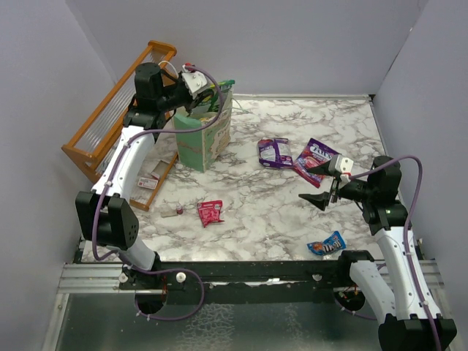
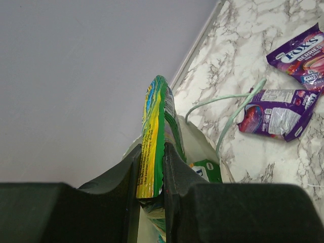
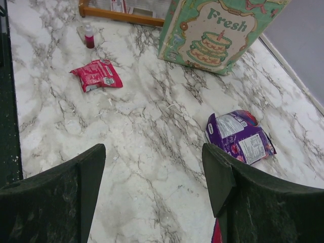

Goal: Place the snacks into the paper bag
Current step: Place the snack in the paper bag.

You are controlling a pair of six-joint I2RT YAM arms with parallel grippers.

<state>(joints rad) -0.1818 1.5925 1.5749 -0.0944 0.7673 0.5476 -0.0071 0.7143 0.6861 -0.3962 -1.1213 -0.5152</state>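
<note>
My left gripper (image 1: 210, 96) is shut on a green and yellow snack packet (image 2: 153, 136), held edge-up over the open top of the mint-green paper bag (image 1: 207, 137). In the left wrist view the gripper (image 2: 151, 174) sits above the bag's mouth (image 2: 201, 144), with another green packet (image 2: 206, 169) inside. Two purple packets (image 1: 275, 151) (image 1: 315, 157) lie on the marble right of the bag. A red packet (image 1: 210, 212) and a blue packet (image 1: 327, 245) lie nearer the front. My right gripper (image 1: 320, 199) is open and empty above the table; in the right wrist view (image 3: 154, 167) one purple packet (image 3: 239, 136) lies by its right finger.
An orange wooden rack (image 1: 117, 110) stands at the back left, behind the bag. A small red-capped tube (image 3: 89, 36) lies near the rack's front end. Grey walls close in the table at the back and on both sides. The bag's thin loop handles (image 2: 228, 114) hang outward.
</note>
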